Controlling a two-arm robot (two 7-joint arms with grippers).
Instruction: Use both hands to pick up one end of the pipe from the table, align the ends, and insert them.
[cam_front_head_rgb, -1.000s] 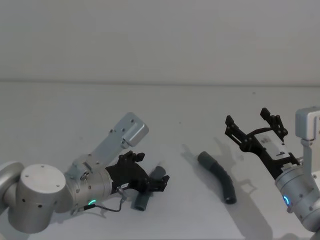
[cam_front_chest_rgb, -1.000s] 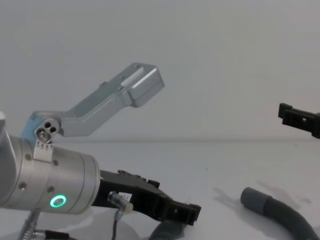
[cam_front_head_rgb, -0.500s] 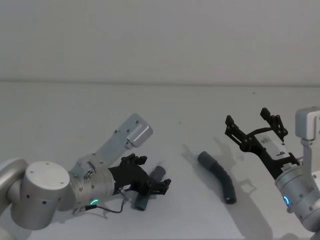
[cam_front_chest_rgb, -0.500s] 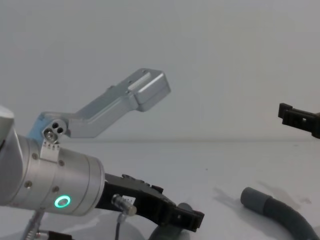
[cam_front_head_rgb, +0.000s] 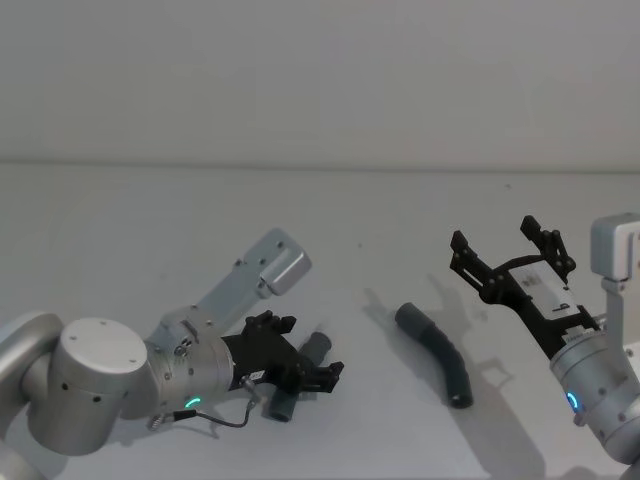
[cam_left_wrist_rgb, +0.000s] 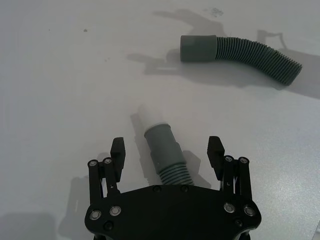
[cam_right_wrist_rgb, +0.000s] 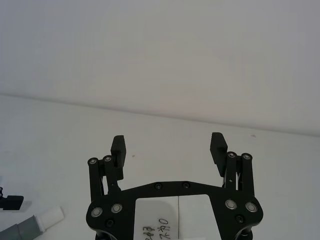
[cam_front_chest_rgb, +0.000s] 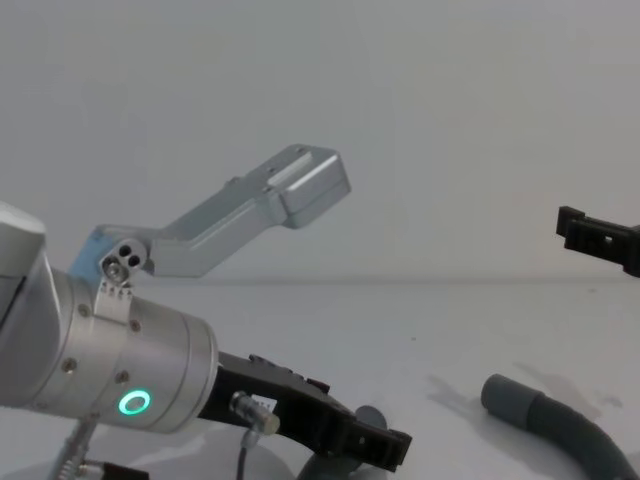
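A plain matte white surface (cam_front_head_rgb: 150, 230) runs back to a bare white wall (cam_front_head_rgb: 320, 80). In the head view the pipe lies on it in two pieces: a short dark grey ribbed hose section (cam_front_head_rgb: 283, 402) and, well apart to the right of it, a longer curved dark grey ribbed hose section (cam_front_head_rgb: 443, 355). The black left claw (cam_front_head_rgb: 302, 350) sits low over the short section, spread wide to either side of it. The black right claw (cam_front_head_rgb: 497, 238) hangs raised, wide and empty, far to the right of the short section. In the left wrist view the short section's smooth grey cuff (cam_left_wrist_rgb: 160, 145) lies between the fingers (cam_left_wrist_rgb: 118, 150), apart from both, its whitish spigot (cam_left_wrist_rgb: 146, 116) pointing away from the palm. Its long axis runs nearly along the claw's reach, tilted a little, so closing should pinch it across; the longer section lies well beyond the spigot. In the right wrist view nothing lies between the right claw's spread fingers. In the chest view the cuff peeks just behind the left claw's tip. The left arm is plainly nearer the short section, the right arm nearer the longer one.
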